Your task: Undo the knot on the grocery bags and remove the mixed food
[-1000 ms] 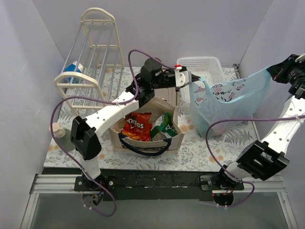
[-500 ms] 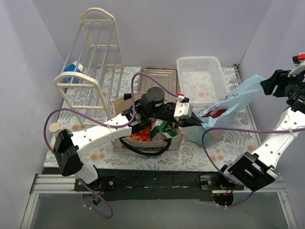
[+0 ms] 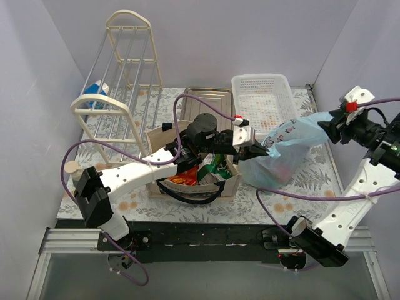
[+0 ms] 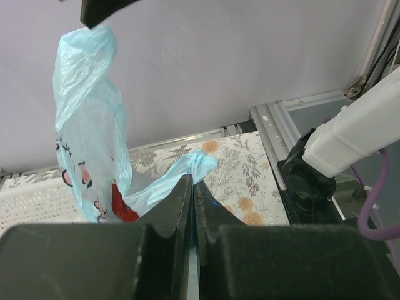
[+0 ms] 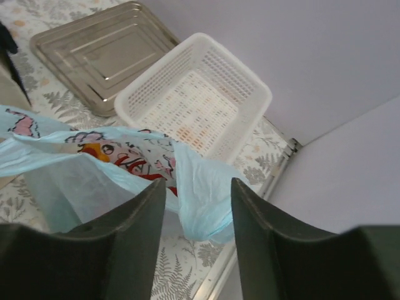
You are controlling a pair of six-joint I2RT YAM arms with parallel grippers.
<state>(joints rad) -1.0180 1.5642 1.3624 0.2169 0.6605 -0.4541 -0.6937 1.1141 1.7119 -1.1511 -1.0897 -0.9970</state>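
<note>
The light-blue grocery bag (image 3: 282,149) slumps on the table right of the beige tote (image 3: 232,182). My left gripper (image 3: 259,150) is shut on its left handle; in the left wrist view a thin strip of blue plastic sits between the closed jaws of this gripper (image 4: 192,181), and something red (image 4: 119,204) shows inside the bag (image 4: 87,119). My right gripper (image 3: 329,127) stands open at the bag's right end. The bag's loose end (image 5: 203,187) lies between and beyond its fingers, unpinched. An orange-red Doritos bag (image 3: 184,175) and a green snack bag (image 3: 216,165) sit in the tote.
A white slotted basket (image 3: 262,94) and a metal tray (image 3: 209,100) lie behind the bags; both also show in the right wrist view, basket (image 5: 200,94) and tray (image 5: 100,50). A cream wire rack (image 3: 119,81) holds a blue-and-white carton (image 3: 95,90) at the far left.
The right gripper opened, let go of the bag's end and came down and left. The left gripper lowered its handle toward the tote's right side. The stretched bag slumped.
</note>
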